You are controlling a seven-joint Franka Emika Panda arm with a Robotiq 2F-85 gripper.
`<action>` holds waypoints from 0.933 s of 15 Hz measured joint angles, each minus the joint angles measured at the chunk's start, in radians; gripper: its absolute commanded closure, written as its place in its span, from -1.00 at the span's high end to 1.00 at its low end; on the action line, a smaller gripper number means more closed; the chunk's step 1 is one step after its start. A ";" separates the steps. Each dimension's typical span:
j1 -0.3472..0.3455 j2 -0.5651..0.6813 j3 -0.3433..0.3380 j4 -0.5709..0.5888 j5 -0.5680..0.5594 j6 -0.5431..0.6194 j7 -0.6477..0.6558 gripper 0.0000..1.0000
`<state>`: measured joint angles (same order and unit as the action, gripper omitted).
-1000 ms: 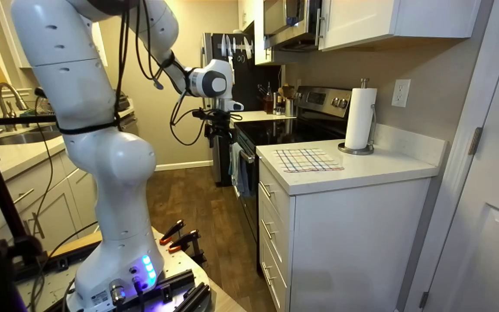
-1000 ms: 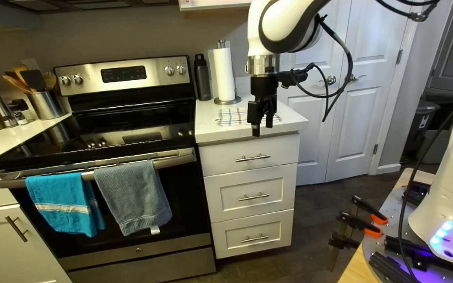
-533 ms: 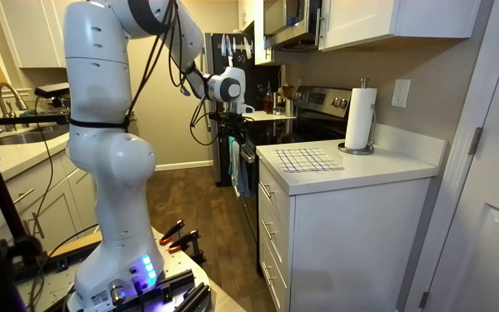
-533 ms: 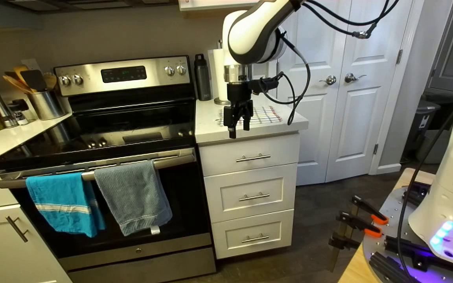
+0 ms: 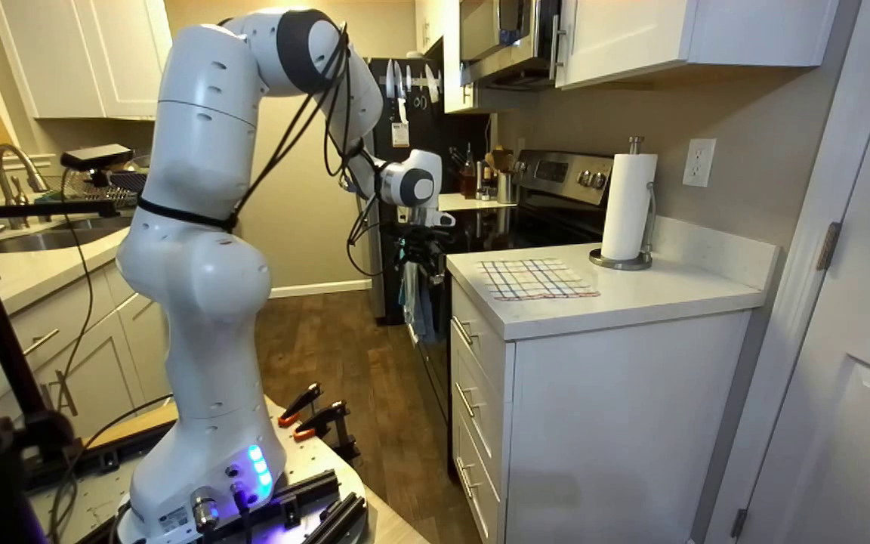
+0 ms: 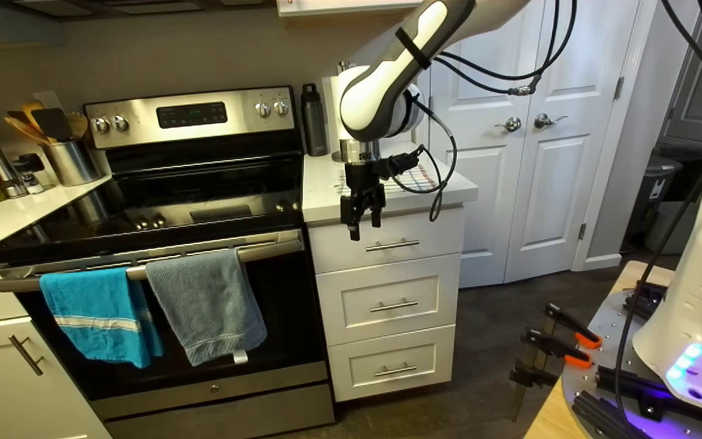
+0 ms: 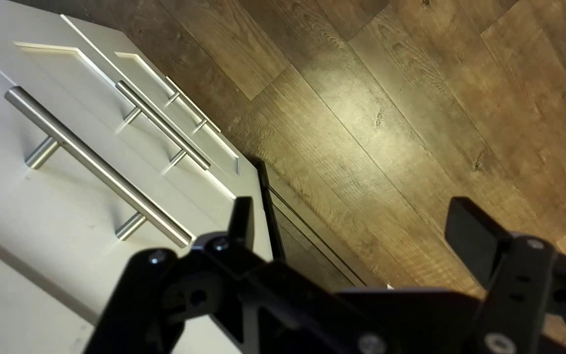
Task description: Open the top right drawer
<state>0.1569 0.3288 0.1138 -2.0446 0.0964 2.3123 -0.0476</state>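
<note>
The top right drawer (image 6: 329,250) is shut. It is the top white front under the counter, beside the stove, and shows in both exterior views (image 5: 486,341) and in the wrist view (image 7: 74,196). Its silver bar handle (image 6: 392,244) stands off the front; in the wrist view the handle (image 7: 101,167) lies left of my fingers. My gripper (image 6: 365,224) is open and empty, pointing down in front of the drawer, near the handle's stove-side end and a little above it, not touching it. In the wrist view its fingers (image 7: 356,228) are wide apart with floor between them.
Two more drawers (image 6: 393,305) sit below. The stove (image 6: 205,201), with towels (image 6: 205,305) on its oven handle, stands beside the drawers. The counter (image 5: 669,287) overhangs them and holds a checked cloth (image 5: 537,279) and a paper towel roll (image 5: 627,208). Clamps (image 6: 555,344) stick out at my base.
My arm has reached toward the cabinet. My gripper has moved toward the stove side and downward, from counter-edge height to near the top handle. The drawer has not moved and my gripper stays open.
</note>
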 measured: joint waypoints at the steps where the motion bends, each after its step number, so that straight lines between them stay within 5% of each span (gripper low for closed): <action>1: 0.000 0.009 0.000 0.002 0.000 0.003 0.000 1.00; 14: 0.001 0.013 0.004 0.011 -0.005 0.047 -0.006 1.00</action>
<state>0.1581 0.3415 0.1173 -2.0340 0.0915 2.3592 -0.0533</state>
